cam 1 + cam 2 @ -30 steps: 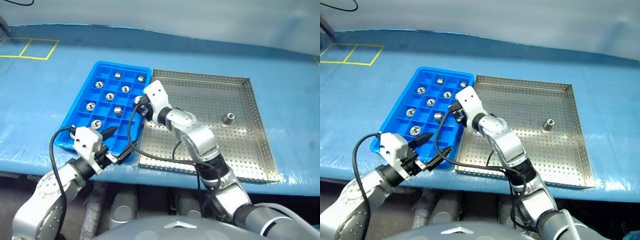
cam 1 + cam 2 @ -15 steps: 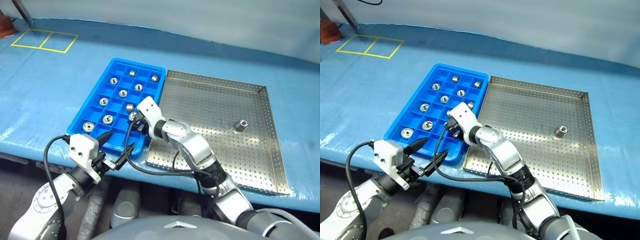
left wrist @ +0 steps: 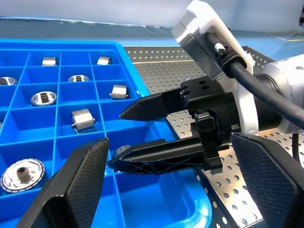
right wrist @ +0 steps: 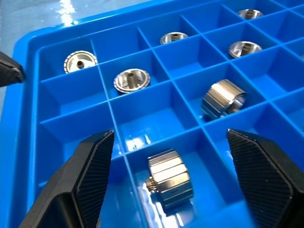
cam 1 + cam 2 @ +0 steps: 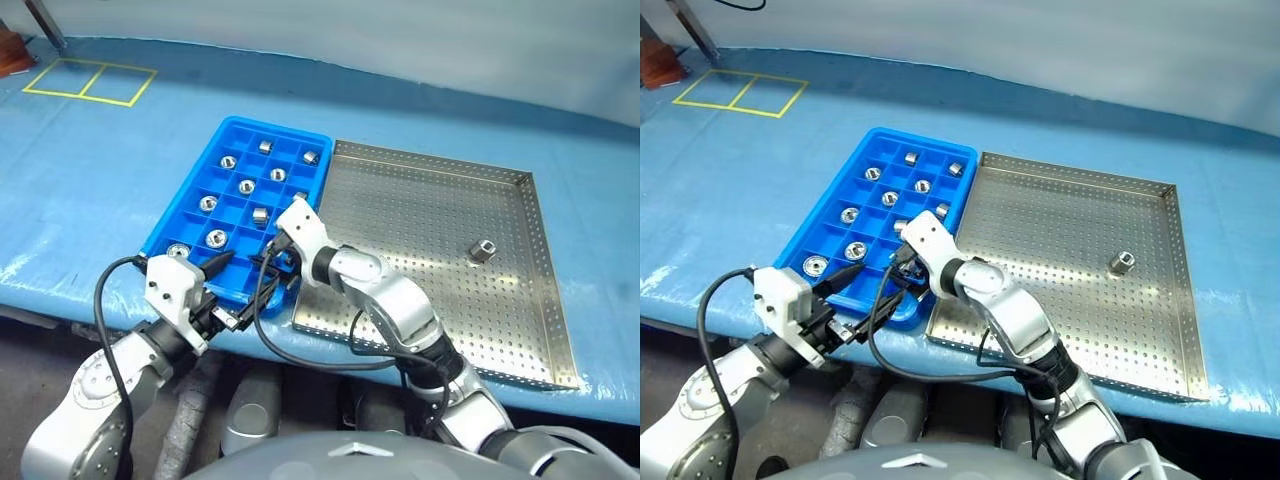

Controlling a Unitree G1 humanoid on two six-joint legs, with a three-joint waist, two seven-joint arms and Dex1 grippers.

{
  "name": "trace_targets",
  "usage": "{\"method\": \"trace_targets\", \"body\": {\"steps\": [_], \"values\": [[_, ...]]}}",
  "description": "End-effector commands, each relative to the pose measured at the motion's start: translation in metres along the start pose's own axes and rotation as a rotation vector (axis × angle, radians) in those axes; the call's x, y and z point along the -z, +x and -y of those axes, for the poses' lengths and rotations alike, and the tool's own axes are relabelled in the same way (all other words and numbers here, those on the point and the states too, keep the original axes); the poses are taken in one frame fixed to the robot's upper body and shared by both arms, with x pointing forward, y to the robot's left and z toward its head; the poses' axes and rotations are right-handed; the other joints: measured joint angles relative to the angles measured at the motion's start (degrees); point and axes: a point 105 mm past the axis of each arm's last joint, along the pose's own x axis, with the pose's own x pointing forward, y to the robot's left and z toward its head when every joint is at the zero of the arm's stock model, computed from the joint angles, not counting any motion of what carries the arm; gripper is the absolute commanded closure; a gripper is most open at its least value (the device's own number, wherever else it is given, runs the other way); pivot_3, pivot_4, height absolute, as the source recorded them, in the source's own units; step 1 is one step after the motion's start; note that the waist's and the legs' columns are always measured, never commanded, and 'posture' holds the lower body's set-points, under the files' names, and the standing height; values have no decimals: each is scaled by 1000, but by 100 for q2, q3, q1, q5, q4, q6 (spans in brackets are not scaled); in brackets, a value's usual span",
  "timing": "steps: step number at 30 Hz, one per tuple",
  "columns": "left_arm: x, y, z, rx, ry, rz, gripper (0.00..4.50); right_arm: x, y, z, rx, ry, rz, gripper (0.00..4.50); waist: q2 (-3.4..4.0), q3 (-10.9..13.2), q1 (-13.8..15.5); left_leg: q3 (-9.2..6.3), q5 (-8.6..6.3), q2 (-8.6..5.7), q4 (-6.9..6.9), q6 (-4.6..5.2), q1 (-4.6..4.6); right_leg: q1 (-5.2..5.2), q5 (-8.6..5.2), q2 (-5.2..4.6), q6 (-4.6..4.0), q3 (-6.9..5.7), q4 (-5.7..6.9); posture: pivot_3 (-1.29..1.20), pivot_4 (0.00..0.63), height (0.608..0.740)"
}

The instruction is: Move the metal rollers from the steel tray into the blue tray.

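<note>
Bright blue tray (image 5: pixel 190 215), shiny silver rollers (image 4: pixel 170 179), perforated steel tray (image 5: pixel 420 240).

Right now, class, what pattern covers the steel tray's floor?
Rows of small round holes across the silver steel tray, clearest in the left eye view.

Right gripper (image 3: pixel 124 137), shut a second ago over the right-hand column of the blue tray (image 5: pixel 190 215), now stands with its fingers spread, lower in the frame at the tray's near right corner. A metal roller (image 4: pixel 169 178) lies loose in the compartment between the fingertips, no longer held. The camera has also shifted since a second ago.
</note>
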Motion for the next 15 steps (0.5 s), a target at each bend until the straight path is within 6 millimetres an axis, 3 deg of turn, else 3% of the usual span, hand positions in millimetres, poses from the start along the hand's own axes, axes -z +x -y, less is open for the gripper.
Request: {"method": "trace_targets", "body": {"steps": [1, 7, 10, 15], "values": [[-8, 9, 6, 68, 11, 34, 0, -23, -29, 49, 258, 9, 115, 598, 0, 0, -33, 0, 0, 0, 1, -1, -1, -1, 1, 1, 1, 0, 0, 268, 150, 740], [-12, 31, 14, 191, 21, 42, 0, 13, -99, 132, 735, 45, 16, 598, 0, -1, -232, 2, 0, -2, -5, -1, -5, -1, 3, 0, 2, 3, -5, 136, 150, 740], [-12, 43, 19, 259, 25, 39, 0, 30, -129, 150, 869, 77, -27, 598, 2, -1, -425, 6, -2, -2, -7, 1, -6, -2, 5, 0, 5, 8, -7, 87, 150, 740], [-12, 55, 23, 334, 32, 30, 0, 47, -154, 158, 998, 126, -58, 598, 6, -1, -876, 15, -3, 3, -11, 4, 2, -4, 19, 6, 30, 18, 2, 15, 150, 740]]}}
